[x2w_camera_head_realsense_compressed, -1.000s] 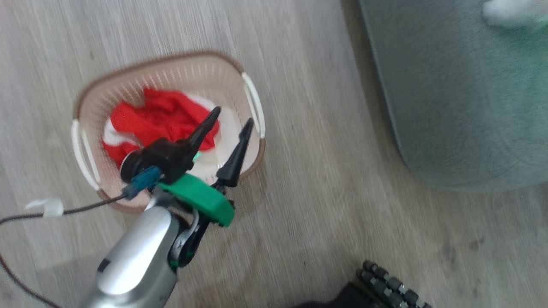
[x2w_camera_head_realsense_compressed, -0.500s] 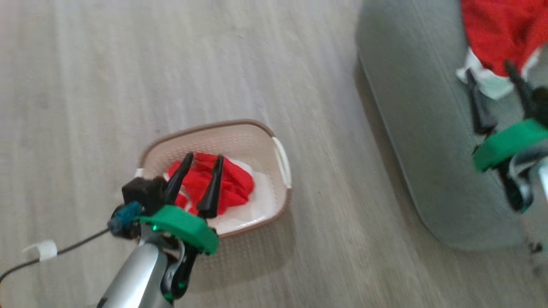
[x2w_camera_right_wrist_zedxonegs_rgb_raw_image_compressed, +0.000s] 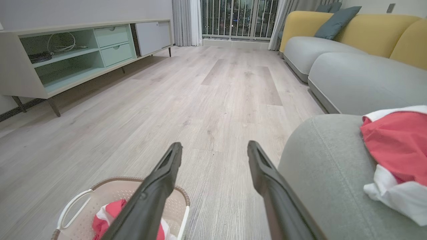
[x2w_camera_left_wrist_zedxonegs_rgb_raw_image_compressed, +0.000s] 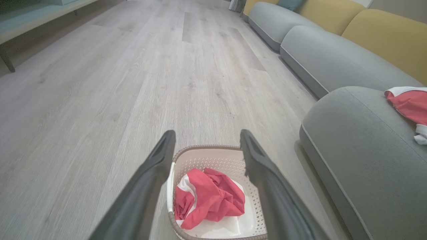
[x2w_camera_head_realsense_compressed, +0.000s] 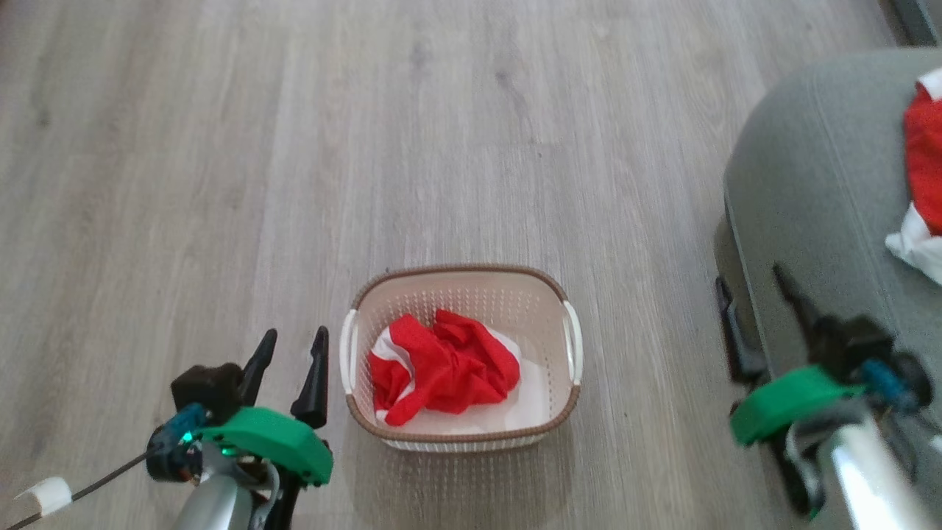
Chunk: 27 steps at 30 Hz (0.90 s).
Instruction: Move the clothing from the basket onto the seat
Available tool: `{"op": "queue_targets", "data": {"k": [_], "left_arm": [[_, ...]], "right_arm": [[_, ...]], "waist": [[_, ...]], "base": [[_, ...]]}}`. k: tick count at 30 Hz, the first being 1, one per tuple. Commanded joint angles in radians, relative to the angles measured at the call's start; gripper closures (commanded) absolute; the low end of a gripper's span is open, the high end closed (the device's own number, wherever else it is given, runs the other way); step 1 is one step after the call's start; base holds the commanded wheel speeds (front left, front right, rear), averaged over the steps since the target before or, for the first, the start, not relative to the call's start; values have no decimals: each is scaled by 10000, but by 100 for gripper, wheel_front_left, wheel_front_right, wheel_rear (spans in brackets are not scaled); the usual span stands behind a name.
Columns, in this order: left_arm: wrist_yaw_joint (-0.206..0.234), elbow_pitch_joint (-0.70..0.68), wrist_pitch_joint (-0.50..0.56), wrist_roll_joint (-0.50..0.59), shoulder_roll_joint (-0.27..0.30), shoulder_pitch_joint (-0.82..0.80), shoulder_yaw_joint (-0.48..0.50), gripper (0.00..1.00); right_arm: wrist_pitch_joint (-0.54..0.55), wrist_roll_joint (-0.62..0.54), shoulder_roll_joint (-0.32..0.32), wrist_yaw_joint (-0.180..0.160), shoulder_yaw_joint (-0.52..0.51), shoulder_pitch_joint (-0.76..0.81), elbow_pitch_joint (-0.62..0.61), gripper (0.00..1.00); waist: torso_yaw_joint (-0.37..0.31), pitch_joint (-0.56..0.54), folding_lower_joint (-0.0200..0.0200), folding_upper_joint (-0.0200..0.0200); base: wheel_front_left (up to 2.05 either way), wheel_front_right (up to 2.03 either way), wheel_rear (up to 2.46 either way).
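The cream basket (x2w_camera_head_realsense_compressed: 508, 302) stands on the wood floor with a crumpled red and white piece of clothing (x2w_camera_head_realsense_compressed: 441, 364) inside. My left gripper (x2w_camera_head_realsense_compressed: 294, 342) hangs open just left of the basket, holding nothing. In the left wrist view its fingers (x2w_camera_left_wrist_zedxonegs_rgb_raw_image_compressed: 156, 173) frame the basket (x2w_camera_left_wrist_zedxonegs_rgb_raw_image_compressed: 213, 161) and the clothing (x2w_camera_left_wrist_zedxonegs_rgb_raw_image_compressed: 208, 196). My right gripper (x2w_camera_head_realsense_compressed: 751, 280) is open and empty at the front edge of the grey-green seat (x2w_camera_head_realsense_compressed: 809, 184). A second red and white garment (x2w_camera_head_realsense_compressed: 923, 169) lies on that seat. The right wrist view shows the seat (x2w_camera_right_wrist_zedxonegs_rgb_raw_image_compressed: 320, 166), that garment (x2w_camera_right_wrist_zedxonegs_rgb_raw_image_compressed: 397, 143) and the basket (x2w_camera_right_wrist_zedxonegs_rgb_raw_image_compressed: 113, 191).
More grey sofa cushions (x2w_camera_left_wrist_zedxonegs_rgb_raw_image_compressed: 327, 63) with yellow backs (x2w_camera_right_wrist_zedxonegs_rgb_raw_image_compressed: 363, 30) run along the right. A low pale-green cabinet (x2w_camera_right_wrist_zedxonegs_rgb_raw_image_compressed: 66, 56) stands far left. A dark cable with a white tag (x2w_camera_head_realsense_compressed: 44, 495) trails from my left wrist. Open floor lies ahead of the basket.
The head camera has swung, shifting the whole picture. My left gripper has come from over the basket to its left side. The right gripper has drawn back from the garment on the seat.
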Motion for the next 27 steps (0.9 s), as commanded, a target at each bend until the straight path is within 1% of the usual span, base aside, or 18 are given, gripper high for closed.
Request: {"op": "queue_targets", "data": {"k": [1,4,9,19,27], "left_arm": [[-75,-225,-125,181,16,-235,479,0],[-173,-137,-125,375,-73,-88,854,0],[-329,-174,-125,562,-223,195,1337,0],[-535,-170,-126,790,-333,377,1767,0],[-519,-226,-126,607,-338,387,1738,0]], "right_arm": [[-94,-133,289,-4,-42,149,-296,0],[-94,-621,803,-4,-193,589,-123,0],[-94,-999,1180,-4,-239,997,62,0],[-95,-1180,1340,-4,-229,1048,17,0],[-95,-1193,1325,-4,-223,1105,-109,0]], "waist": [[285,-331,2,-1],[236,-504,2,-1],[97,-672,2,-1],[-81,-715,2,-1],[-105,-726,2,-1]], "base": [[0,0,0],[0,0,0],[0,0,0],[0,0,0],[0,0,0]]}}
